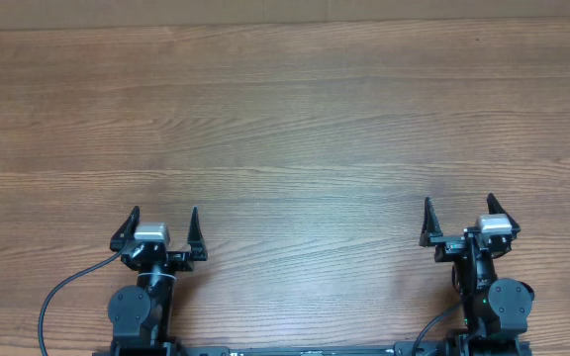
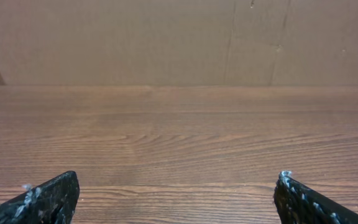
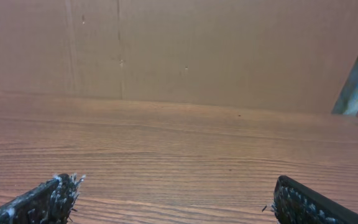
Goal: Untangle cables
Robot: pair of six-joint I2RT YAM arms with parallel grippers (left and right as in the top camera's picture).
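Nearest each wrist camera, the left fingers [image 2: 48, 199] and the right fingers [image 3: 42, 202] stood wide apart with nothing between them.

Beyond them stretched the wood-grain counter [image 1: 285, 119], backed by a plain brown wall [image 2: 135, 37]. No cables showed on it in any view, so I could not tell where they lay. The left arm [image 1: 142, 307] and right arm [image 1: 493, 302] sat well apart at the near edge, both pointing toward the wall. A thick black lead [image 1: 52, 302] curved off the left arm, and it looked like part of the rig rather than the work.

Judging from the task alone, the cables would likely be light, thin and limp. A lifted strand would probably sag, drag its neighbours along and slide through a loose pinch. A plug end, or the cord just behind it, would seem the surest place to take hold, since the plug would stop the cord from slipping out. One pair of fingers could pin the bundle to the counter while the other drew a free end outward. Pulling hard on a mid-span loop might only tighten a knot.
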